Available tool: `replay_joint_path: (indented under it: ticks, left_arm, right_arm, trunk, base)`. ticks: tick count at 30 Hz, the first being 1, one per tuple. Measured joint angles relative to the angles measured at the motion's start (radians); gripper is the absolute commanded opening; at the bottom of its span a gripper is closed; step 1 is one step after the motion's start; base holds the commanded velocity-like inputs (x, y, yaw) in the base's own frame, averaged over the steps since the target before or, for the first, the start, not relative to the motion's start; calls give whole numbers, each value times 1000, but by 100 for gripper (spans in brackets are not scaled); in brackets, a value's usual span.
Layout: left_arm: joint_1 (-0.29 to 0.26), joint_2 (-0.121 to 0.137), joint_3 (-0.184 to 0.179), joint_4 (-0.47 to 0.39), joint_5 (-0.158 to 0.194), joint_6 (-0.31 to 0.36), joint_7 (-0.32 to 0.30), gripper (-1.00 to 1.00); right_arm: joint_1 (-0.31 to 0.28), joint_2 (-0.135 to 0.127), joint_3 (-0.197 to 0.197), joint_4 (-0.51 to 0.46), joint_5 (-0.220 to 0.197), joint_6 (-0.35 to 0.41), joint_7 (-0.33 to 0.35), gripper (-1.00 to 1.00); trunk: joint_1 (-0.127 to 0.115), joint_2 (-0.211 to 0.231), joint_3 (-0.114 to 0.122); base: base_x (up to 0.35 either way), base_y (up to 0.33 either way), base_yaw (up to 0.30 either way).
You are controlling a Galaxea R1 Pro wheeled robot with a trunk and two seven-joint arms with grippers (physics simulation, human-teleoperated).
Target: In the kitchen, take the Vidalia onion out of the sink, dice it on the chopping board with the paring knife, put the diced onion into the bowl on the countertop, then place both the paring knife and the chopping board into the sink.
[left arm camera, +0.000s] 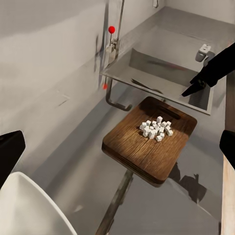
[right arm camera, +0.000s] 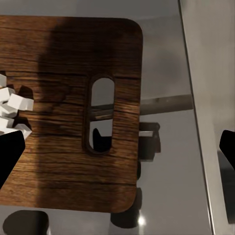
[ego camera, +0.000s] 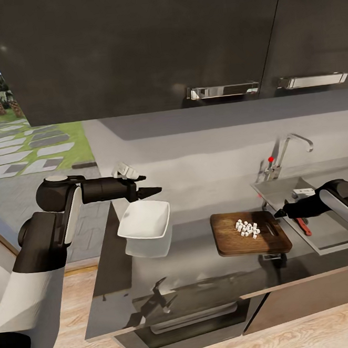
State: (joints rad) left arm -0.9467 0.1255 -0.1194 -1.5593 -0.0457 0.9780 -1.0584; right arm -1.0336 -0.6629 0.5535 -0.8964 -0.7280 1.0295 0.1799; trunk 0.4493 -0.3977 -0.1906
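Over the board's (ego camera: 250, 234) slotted end, beside the sink (ego camera: 325, 219), the right pincer (ego camera: 279, 214) is hovering just off the wood; its wrist view is showing one dark fingertip (right arm camera: 10, 152) at each edge of the frame, well apart, with nothing between them but the board's slot handle (right arm camera: 100, 115). On the far side of the board from the sink, the left pincer (ego camera: 153, 189) is hanging above the bowl's (ego camera: 144, 220) far rim, pointing toward the sink; its fingers are looking apart in the head view, and its own camera is catching two dark tips at opposite edges, so I can tell that it is open. It is gripping nothing visible.

The board is lying flat on the worktop (ego camera: 204, 277), its handle end just beside the sink's rim. The diced onion (ego camera: 247, 229) is sitting as a small heap of white cubes on the board, roughly in the middle. The bowl is resting on the worktop, apart from the board on the side away from the sink. Inside the sink, the knife (ego camera: 303, 226) is lying on the basin floor, red-brown handle showing. Behind the sink, the tap (ego camera: 290, 145) is rising with its red knob (ego camera: 270, 159).
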Motion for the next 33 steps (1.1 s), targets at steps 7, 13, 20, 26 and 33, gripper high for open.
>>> replay_joint_path:
  ticks: [7,13,20,26,33]
  left_arm:
    - [0,0,0,1,0,0,0,100]
    - [0,0,0,1,0,0,0,100]
    - [0,0,0,1,0,0,1,100]
    - [0,0,0,1,0,0,1,100]
    - [0,0,0,1,0,0,1,100]
  right_arm:
    - [0,0,0,1,0,0,0,100]
    - [0,-1,-1,4,2,0,-1,100]
    - [0,-8,-4,13,2,0,-2,100]
    - [0,-9,-5,14,2,0,-2,100]
    - [0,-9,-5,15,2,0,-2,100]
  trunk:
    - [0,0,0]
    - [0,0,0]
    - [0,0,-7]
    - [0,0,-16]
    - [0,0,-27]
  base:
    - [0,0,0]
    - [0,0,0]
    - [0,0,0]
    - [0,0,0]
    - [0,0,0]
